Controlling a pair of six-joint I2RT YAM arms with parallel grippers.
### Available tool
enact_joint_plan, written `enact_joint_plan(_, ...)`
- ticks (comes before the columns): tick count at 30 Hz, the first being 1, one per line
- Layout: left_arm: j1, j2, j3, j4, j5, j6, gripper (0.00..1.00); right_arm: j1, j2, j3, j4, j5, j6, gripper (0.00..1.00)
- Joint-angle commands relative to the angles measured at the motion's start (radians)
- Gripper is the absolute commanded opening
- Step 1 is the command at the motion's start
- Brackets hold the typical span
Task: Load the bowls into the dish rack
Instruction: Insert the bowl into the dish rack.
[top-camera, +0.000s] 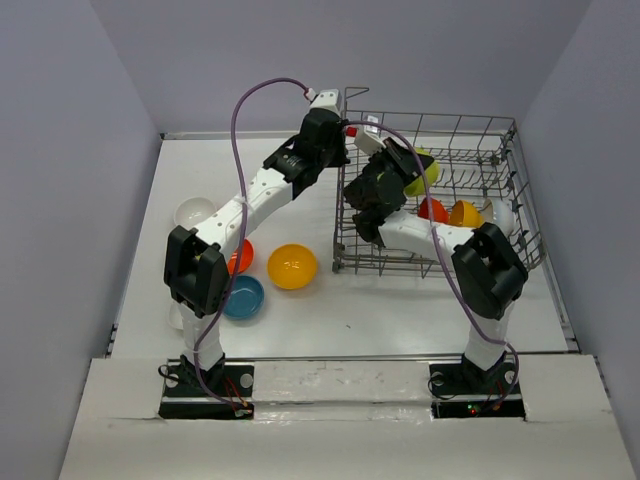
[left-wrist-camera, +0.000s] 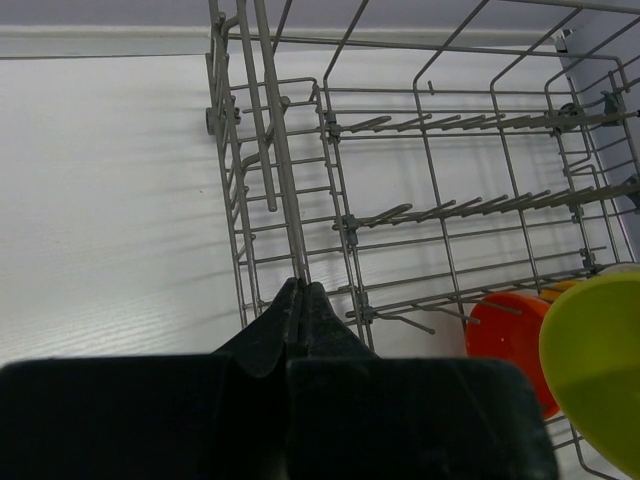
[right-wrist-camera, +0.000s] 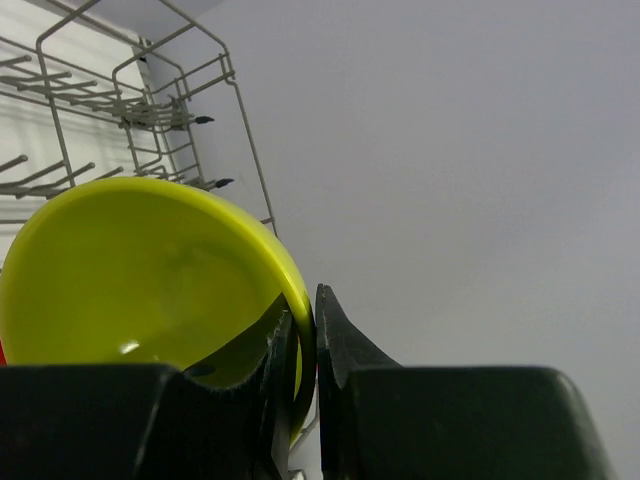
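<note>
- Table (top-camera: 400, 310) is white and flat, with pale grey walls (top-camera: 60, 150) around it.
- The dish rack (top-camera: 500, 140) stands on the table's far right part.
- My right gripper (right-wrist-camera: 312, 325) pinches the rim of the lime green bowl (right-wrist-camera: 150, 270) over the rack.
- My left gripper (left-wrist-camera: 300, 292) is squeezed shut at a rack wire.

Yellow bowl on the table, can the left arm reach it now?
Probably not at once: the left gripper is shut on the rim of the dish rack. Nothing covers the yellow bowl, so letting go should free the way.
</note>
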Motion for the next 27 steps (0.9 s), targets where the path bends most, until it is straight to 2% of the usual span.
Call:
enact_joint_plan(1,-0.013,-0.022,0.029,-0.01,-0.003,0.002,0.0,-0.012,-0.023,0.129,0.318,0.273,0.006,0.01)
enact_joint_plan(7,-0.013,-0.016,0.033,-0.009,-0.004,0.007,0.0,-0.012,-0.071,0.316,0.333,0.272,-0.039,0.01)
enact_joint_plan(11,-0.013,-0.003,0.05,-0.015,-0.004,0.007,0.0,-0.012,-0.031,0.498,0.35,0.266,-0.083,0.01)
enact_joint_plan(12,-0.013,0.0,0.058,-0.016,-0.003,0.007,0.0,-0.012,-0.017,0.535,0.37,0.264,-0.141,0.01)
enact_joint_plan(13,-0.013,0.0,0.06,-0.016,-0.004,0.007,0.0,-0.012,0.045,0.601,0.521,0.266,-0.239,0.01)
enact_joint_plan(14,-0.013,0.001,0.061,-0.018,-0.004,0.007,0.0,-0.012,0.047,0.662,0.524,0.267,-0.287,0.01)
enact_joint_plan(20,-0.013,0.01,0.078,-0.029,-0.01,0.012,0.0,-0.012,0.007,0.649,0.522,0.167,-0.26,0.01)
enact_joint_plan(24,-0.012,0.018,0.081,-0.032,-0.016,0.018,0.0,0.001,-0.077,0.672,0.513,0.105,-0.215,0.01)
enact_joint_plan(26,-0.013,0.029,0.093,-0.033,-0.016,0.016,0.0,0.013,-0.121,0.698,0.423,0.057,-0.143,0.01)
enact_joint_plan(27,-0.013,0.035,0.099,-0.035,-0.015,0.015,0.0,0.025,-0.141,0.689,0.363,0.024,-0.003,0.01)
